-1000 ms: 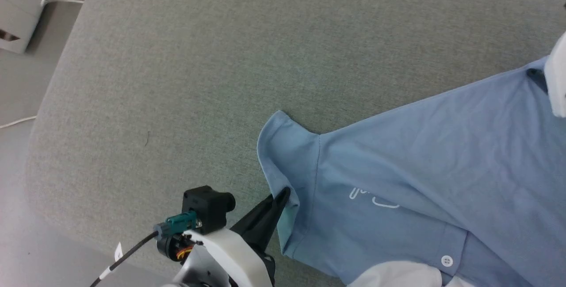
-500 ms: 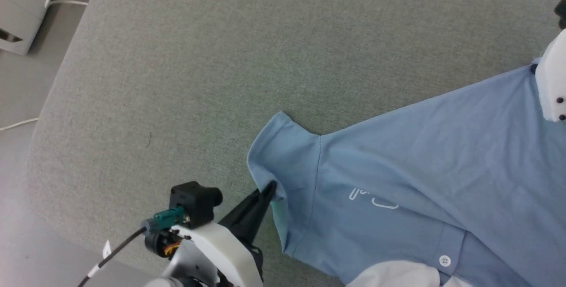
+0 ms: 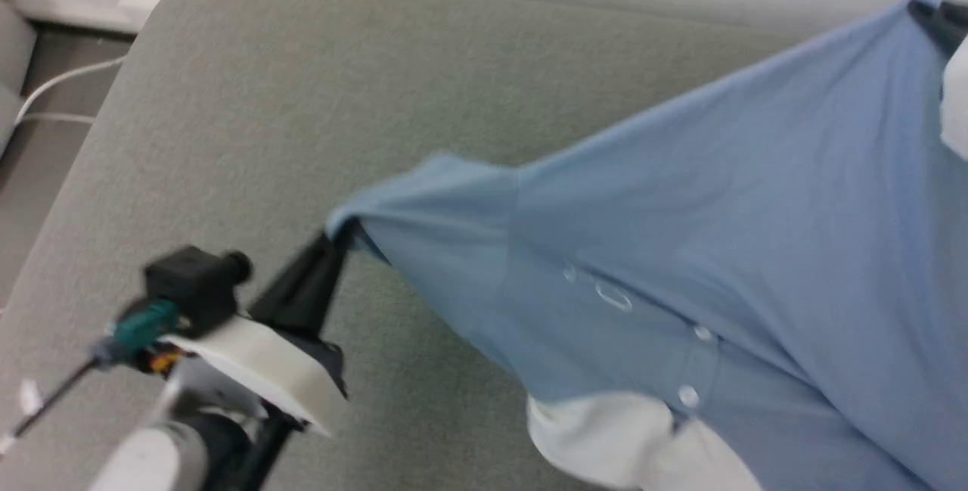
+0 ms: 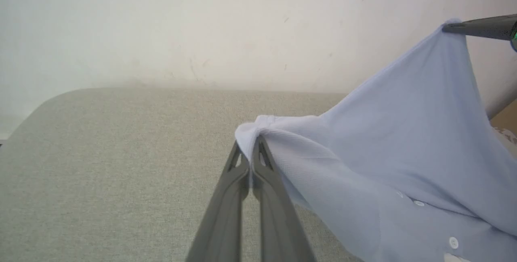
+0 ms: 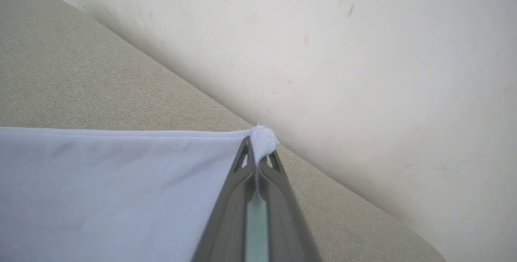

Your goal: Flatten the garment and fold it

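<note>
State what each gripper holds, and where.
Left gripper: the shirt, by its sleeve edge. Right gripper: the same shirt, by a far corner.

The shirt [image 4: 404, 133] is soft, matt knit cloth. The surface [image 4: 101, 153] is coarse woven fabric; the left pincer [image 4: 250, 153], matt plastic.

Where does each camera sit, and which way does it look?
Head view: on the robot's head, looking down at the grey cushion and blue shirt; the left claw shows, pinching a sleeve, plus a pale bit of right arm.
Left wrist view: on the left wrist, looking along its claw toward the wall; the right claw shows top right, holding a shirt corner.
Right wrist view: on the right wrist, looking along its claw at wall and cushion.
Both wrist views share shirt, cushion, wall.
</note>
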You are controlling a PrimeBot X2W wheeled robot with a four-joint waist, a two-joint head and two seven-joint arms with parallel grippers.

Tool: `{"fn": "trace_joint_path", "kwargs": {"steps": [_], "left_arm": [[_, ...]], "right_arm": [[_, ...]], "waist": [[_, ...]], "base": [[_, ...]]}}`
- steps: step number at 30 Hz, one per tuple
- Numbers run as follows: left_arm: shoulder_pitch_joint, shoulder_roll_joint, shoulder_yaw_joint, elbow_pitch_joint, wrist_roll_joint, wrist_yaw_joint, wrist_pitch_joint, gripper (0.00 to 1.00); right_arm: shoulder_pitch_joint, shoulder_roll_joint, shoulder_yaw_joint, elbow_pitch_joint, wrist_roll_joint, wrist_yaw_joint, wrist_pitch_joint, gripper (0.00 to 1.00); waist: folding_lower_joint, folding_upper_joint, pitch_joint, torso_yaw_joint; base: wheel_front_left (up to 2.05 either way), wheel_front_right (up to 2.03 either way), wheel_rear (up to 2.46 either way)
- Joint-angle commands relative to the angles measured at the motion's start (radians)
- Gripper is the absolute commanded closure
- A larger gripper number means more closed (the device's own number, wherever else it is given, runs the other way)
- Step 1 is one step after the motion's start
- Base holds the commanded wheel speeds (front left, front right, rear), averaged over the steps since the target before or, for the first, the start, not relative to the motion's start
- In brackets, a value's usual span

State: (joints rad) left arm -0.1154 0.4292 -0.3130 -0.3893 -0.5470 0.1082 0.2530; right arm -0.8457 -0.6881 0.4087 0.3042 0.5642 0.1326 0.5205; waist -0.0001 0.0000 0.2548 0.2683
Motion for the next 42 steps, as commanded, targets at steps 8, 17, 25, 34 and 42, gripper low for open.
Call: {"fn": "trace_joint_path", "kwargs": {"steps": [8, 17, 25, 34, 42], "left_arm": [[-0.129, 0.063, 0.139, -0.089, 0.038, 0.024, -0.065, 1.00], [-0.303, 0.108, 0.259, -0.178, -0.009, 0.014, -0.078, 1.00], [-0.479, 0.148, 0.328, -0.217, -0.019, 0.025, -0.058, 1.00], [-0.725, 0.187, 0.308, -0.147, -0.035, -0.005, -0.019, 1.00], [-1.023, 0.196, 0.232, 0.089, 0.004, -0.081, -0.053, 1.00]], "right_arm": [[-0.057, -0.033, -0.011, -0.170, 0.023, -0.002, -0.122, 1.00], [-0.076, 0.012, -0.083, -0.310, 0.036, -0.002, -0.165, 1.00], [-0.081, 0.045, -0.173, -0.427, 0.006, -0.002, -0.138, 1.00], [-0.124, 0.070, -0.278, -0.470, 0.004, -0.002, -0.097, 1.00], [-0.278, 0.087, -0.281, -0.384, -0.021, -0.002, -0.151, 1.00]], "waist": [[0.0001, 0.0000, -0.160, -0.176], [0.0001, 0.0000, -0.204, -0.274], [0.0001, 0.0000, -0.186, -0.328], [0.0001, 0.0000, -0.076, -0.348], [0.0001, 0.0000, 0.120, -0.364]], "base": [[0.00, 0.00, 0.00], [0.00, 0.00, 0.00], [0.00, 0.00, 0.00], [0.00, 0.00, 0.00], [0.00, 0.00, 0.00]]}}
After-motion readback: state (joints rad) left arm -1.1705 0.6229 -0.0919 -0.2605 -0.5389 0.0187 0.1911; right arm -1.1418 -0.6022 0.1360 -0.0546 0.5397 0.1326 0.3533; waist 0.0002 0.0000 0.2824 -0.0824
